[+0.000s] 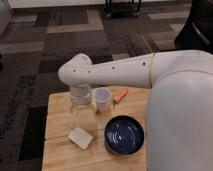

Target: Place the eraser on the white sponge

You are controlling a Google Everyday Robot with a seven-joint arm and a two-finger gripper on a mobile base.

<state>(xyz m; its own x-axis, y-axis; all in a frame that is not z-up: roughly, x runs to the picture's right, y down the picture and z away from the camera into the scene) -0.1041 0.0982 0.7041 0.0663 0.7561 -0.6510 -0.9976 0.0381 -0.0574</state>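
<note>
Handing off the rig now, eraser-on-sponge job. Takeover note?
Hand: open, pointing down over the table, just behind the white sponge and beside the white cup; holding nothing visible.
Eraser: not in sight, possibly hidden under the hand.
White sponge: on the table, bare, next to the dark blue bowl.
Done: nothing placed. Left: find and grasp the eraser, set it on the sponge.
</note>
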